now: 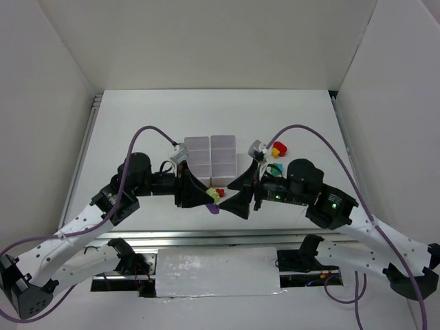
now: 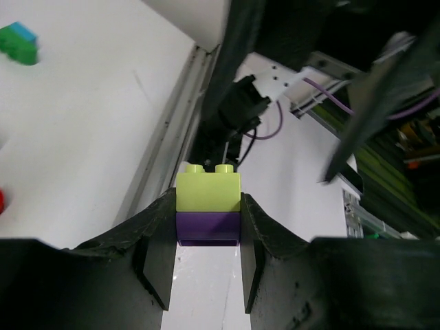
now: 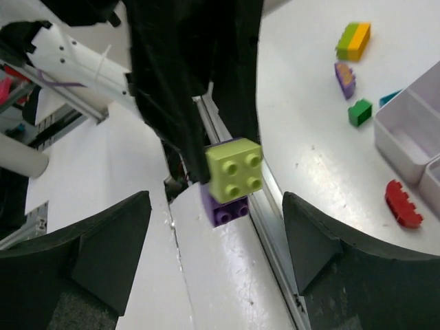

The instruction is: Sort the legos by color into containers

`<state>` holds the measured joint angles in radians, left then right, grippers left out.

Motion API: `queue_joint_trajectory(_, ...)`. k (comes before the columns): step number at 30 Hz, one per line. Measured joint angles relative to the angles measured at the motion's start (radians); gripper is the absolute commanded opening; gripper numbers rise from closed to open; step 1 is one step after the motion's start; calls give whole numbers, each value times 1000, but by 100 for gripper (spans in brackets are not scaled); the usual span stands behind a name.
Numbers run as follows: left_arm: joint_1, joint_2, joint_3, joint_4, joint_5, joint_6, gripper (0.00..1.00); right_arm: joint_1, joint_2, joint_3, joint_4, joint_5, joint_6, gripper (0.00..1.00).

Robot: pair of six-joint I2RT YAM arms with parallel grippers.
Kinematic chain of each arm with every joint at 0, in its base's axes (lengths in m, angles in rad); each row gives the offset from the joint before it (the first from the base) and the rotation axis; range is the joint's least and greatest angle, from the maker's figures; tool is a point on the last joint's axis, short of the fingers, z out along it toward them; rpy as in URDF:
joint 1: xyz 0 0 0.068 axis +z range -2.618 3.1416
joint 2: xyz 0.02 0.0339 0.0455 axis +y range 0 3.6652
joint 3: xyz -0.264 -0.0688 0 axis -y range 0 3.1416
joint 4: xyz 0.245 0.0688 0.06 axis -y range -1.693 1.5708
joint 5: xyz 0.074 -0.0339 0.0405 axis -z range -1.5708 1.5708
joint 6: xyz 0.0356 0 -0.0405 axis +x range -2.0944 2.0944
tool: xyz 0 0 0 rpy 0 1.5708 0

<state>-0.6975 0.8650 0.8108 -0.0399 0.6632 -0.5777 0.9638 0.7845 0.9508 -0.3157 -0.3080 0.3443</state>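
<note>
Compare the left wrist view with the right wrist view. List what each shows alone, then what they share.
Left wrist only: a green-and-blue brick at top left. Right wrist only: the containers, a purple brick and a green-and-orange pair. Both: the open right gripper and the lime-on-purple brick pair, clamped by the left gripper.

Two-brick stack betw. L gripper jaws, near side of containers; R gripper just right; loose legos right of containers
</note>
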Motion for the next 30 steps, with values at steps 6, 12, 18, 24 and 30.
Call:
queue_joint_trajectory(6,0,-40,-35,72,110,-2,0,-1,92,-11,18,-81,-4,67)
queue_joint_trajectory(12,0,-51,-39,122,164,-3,0,-1,104,-15,79,-166,-6,53)
queue_joint_trajectory(18,0,-51,-40,138,184,-5,0,-1,90,-33,121,-217,-6,44)
queue_joint_trajectory(24,0,-51,-41,151,200,-14,0,-5,89,-43,145,-249,3,6)
queue_joint_trajectory(30,0,-48,-41,144,203,-21,0,-7,85,-61,166,-253,14,0)
